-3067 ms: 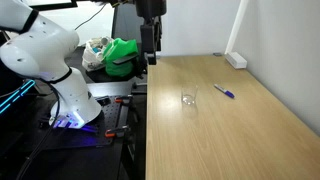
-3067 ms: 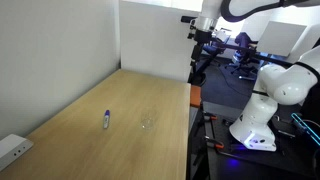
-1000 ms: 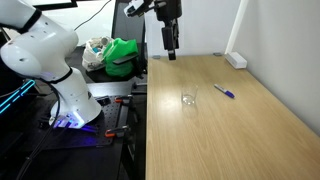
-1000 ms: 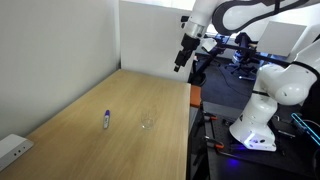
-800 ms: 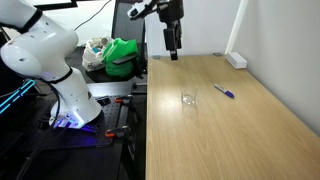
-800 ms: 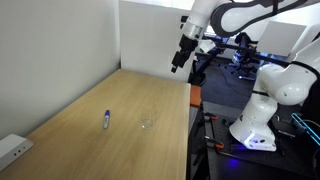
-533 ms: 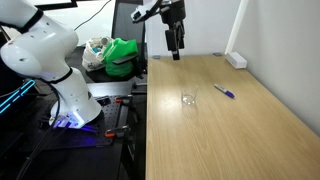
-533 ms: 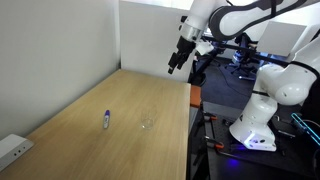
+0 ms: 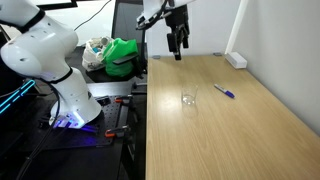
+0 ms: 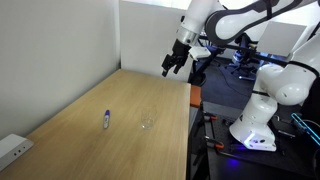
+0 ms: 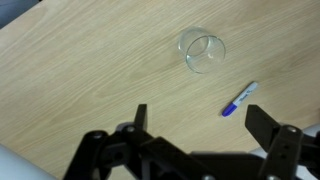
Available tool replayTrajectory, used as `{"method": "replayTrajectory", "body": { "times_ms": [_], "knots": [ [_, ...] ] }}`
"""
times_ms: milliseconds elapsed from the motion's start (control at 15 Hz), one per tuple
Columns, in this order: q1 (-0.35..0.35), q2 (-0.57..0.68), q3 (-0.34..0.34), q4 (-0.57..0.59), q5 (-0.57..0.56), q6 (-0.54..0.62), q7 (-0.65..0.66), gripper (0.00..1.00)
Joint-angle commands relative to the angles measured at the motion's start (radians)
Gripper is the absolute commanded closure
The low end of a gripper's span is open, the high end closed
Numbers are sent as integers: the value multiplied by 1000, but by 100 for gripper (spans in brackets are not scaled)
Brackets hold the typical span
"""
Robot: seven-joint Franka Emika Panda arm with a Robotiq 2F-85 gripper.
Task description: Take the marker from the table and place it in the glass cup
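Overhead in an exterior view, the pincer (image 9: 178,48) hangs in the air above the far edge of the counter (image 9: 240,135), its jaws pointing down, parted and holding nothing. On the light wood top the glass cup (image 9: 188,99) stands upright, and the marker (image 9: 224,92) lies flat near it on the wall side, the two apart. A white block (image 9: 236,60) sits at the far corner by the wall, and a green bag (image 9: 122,55) lies off the counter beyond its edge, near the arm's white base (image 9: 55,60). In an exterior view from the opposite end, the pincer (image 10: 168,68) hovers tilted over the far edge of the counter (image 10: 90,150), well apart from both things. The marker (image 10: 107,119) lies between the wall and the glass cup (image 10: 147,121), not touching it, and the white block (image 10: 12,150) rests at the near corner. In the wrist view the pincer (image 11: 197,118) comes in from the bottom, its two dark fingers (image 11: 140,112) spread wide with bare counter (image 11: 80,70) between them. The glass cup (image 11: 203,52) is seen from above, the wood showing through it, and the marker (image 11: 239,99) lies slanted just beside it, its darker blue end toward the pincer.
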Motion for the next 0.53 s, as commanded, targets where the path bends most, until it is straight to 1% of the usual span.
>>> {"method": "replayTrajectory", "body": {
  "times_ms": [0,267,333,400,467],
  "knots": [
    [9,63,19,36,45,51,48,0],
    [23,131,27,69,58,90,73,0],
    [36,145,19,77,73,92,55,0],
    [23,98,16,42,37,69,52,0],
    [26,109,16,47,38,70,52,0]
  ]
}}
